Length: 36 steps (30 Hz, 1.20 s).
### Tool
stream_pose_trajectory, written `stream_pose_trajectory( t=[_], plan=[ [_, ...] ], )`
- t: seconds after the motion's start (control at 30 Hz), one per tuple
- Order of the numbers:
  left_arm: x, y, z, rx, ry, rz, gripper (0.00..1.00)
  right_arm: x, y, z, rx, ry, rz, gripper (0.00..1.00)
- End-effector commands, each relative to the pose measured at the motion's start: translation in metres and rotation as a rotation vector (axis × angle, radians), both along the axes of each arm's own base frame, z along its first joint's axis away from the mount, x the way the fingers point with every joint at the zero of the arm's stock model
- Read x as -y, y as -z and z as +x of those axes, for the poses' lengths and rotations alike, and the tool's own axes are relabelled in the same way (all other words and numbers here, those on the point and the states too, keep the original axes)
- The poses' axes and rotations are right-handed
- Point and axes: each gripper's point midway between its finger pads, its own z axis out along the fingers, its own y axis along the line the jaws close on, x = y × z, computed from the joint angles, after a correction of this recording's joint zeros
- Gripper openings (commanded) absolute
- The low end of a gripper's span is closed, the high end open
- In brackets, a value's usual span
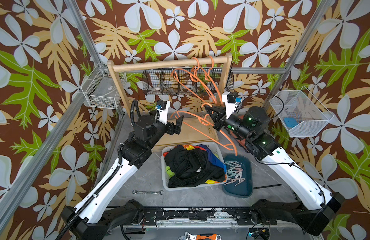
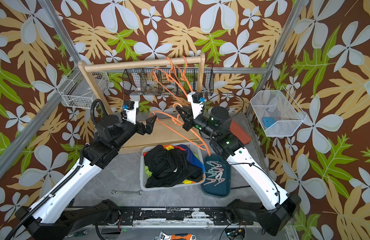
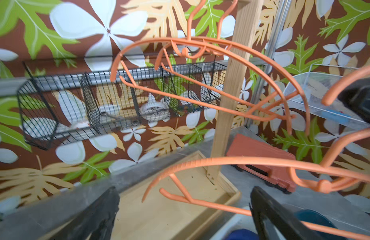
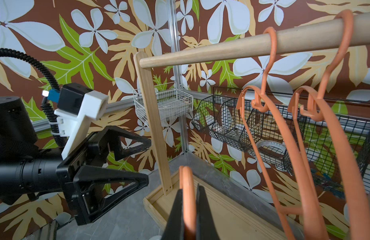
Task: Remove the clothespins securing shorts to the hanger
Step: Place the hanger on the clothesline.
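R gripper point(image 4: 189, 188) pinches orange hanger point(image 4: 188, 209) by its hook. That's clear in R wrist view only, unclear in top views. L gripper point(image 4: 148, 161) wide, empty. Near right: clothespins point(image 1: 235, 173) piled in teal tray point(image 1: 243, 190). The shorts point(image 1: 190, 166) are heaped in basket point(image 1: 164, 166) just left, green pair mostly buried.

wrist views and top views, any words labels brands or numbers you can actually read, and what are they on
No text reads clearly in any view.
Label in the white wire basket: too small to read.
Marks along the rim of the white roll in the black wire basket: blurred, unreadable.
Small white tag on the black shorts: too small to read.
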Motion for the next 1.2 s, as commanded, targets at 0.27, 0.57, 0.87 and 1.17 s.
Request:
stream_pose_trajectory(
  t=[0.27, 0.57, 0.87, 1.17],
  plan=[
    [-0.007, 0.013, 0.002, 0.314, -0.040, 0.135, 1.00, -0.008, 0.012, 0.019, -0.132, 0.024, -0.079, 0.00],
    [-0.016, 0.024, -0.011, 0.365, -0.057, 0.149, 1.00, -0.027, 0.029, 0.027, -0.212, -0.045, -0.108, 0.00],
    [-0.010, 0.034, -0.009, 0.355, -0.030, 0.184, 1.00, -0.043, 0.027, 0.019, -0.225, -0.106, -0.146, 0.00],
    [-0.006, 0.046, 0.000, 0.325, -0.029, 0.223, 1.00, -0.050, 0.027, 0.005, -0.226, -0.152, -0.178, 0.00]
  ],
)
